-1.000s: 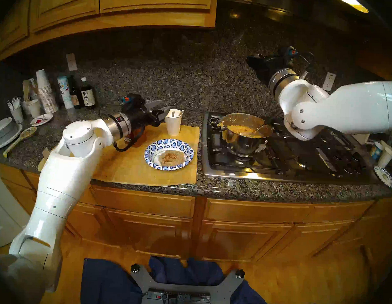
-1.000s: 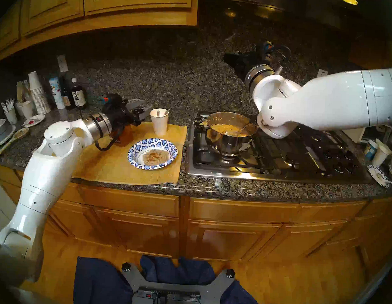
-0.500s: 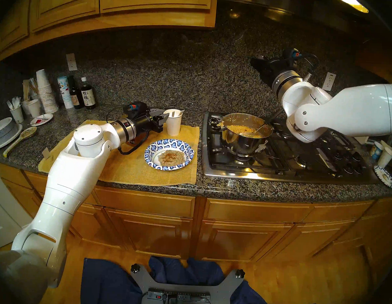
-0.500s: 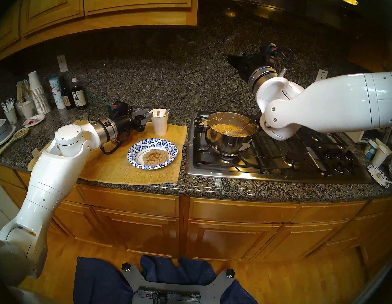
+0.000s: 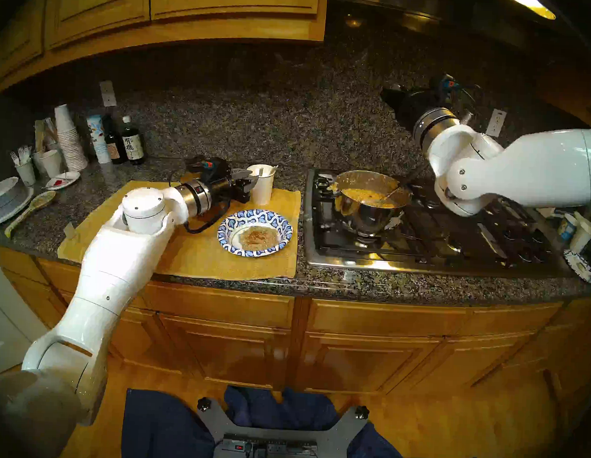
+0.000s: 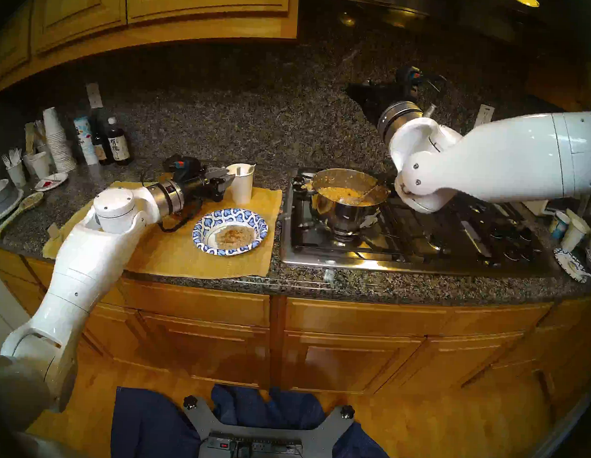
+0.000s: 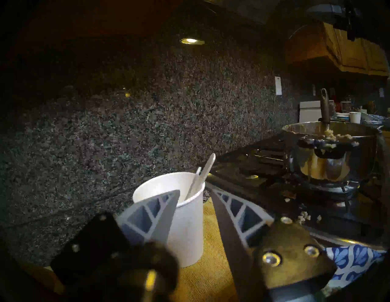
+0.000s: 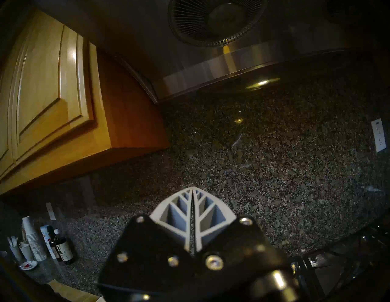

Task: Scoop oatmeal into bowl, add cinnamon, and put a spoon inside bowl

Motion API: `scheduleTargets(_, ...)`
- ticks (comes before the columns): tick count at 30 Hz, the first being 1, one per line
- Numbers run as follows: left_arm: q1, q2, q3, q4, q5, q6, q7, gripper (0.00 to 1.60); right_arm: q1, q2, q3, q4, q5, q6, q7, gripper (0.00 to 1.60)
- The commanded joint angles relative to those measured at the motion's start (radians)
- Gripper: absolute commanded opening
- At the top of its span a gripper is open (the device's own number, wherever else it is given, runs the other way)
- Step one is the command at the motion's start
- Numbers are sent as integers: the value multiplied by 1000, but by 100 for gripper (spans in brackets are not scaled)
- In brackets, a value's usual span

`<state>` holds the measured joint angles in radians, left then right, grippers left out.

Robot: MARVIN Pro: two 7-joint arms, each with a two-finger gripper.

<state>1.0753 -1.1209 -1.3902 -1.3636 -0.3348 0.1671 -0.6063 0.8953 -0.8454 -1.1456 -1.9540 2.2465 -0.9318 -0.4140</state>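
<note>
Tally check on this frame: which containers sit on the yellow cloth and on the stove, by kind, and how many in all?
White paper cup: 1
Blue-and-white paper bowl: 1
Steel pot: 1
Total: 3

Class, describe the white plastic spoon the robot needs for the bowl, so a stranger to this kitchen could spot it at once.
Start at the yellow cloth left of the stove. At its back edge, behind the blue-patterned bowl, stands a lone white paper cup. The spoon leans inside it, thin and white, handle poking over the rim, unlike the metal serving spoon in the pot.
</note>
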Motion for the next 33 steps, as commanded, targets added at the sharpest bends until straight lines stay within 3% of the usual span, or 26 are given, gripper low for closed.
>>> scheduleTargets(1,-85,-21,-8,-6,-4,-30,-9,93,44,6,12,6,-13,-15,1,0)
scheduleTargets(33,-109,-49,9,37,51,-59,0,80,53,5,4,-1,-14,-19,-1,0)
